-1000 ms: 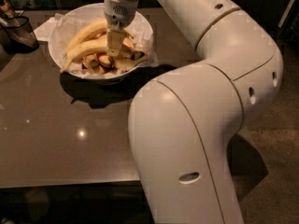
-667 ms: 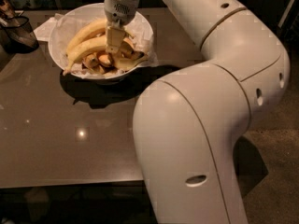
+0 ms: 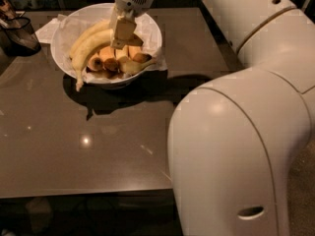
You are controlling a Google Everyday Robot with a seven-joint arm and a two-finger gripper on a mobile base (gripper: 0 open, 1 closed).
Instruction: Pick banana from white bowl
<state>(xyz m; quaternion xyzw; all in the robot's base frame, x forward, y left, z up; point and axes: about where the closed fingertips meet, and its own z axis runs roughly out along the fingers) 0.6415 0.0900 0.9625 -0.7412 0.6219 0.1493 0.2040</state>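
Observation:
The white bowl (image 3: 60,52), lined with crinkled paper, stands at the back left of the dark table. Two long, pale-yellow bananas lie along its left side. The front banana (image 3: 87,53) curves down and its tip hangs past the bowl's front-left rim. My gripper (image 3: 123,36) reaches down at a slant into the middle of the bowl and is shut on the upper end of this banana. Several short, stubby orange-yellow bananas (image 3: 109,62) lie under and to the right of the gripper.
A dark see-through container (image 3: 19,33) stands at the table's back left, next to the bowl. My own large white arm (image 3: 236,132) fills the right side of the view. The brown glossy table (image 3: 98,146) stretches toward the front edge.
The gripper has risen a little in the bowl. The long banana has swung, and its lower tip now hangs over the front-left rim. My arm's elbow has shifted right.

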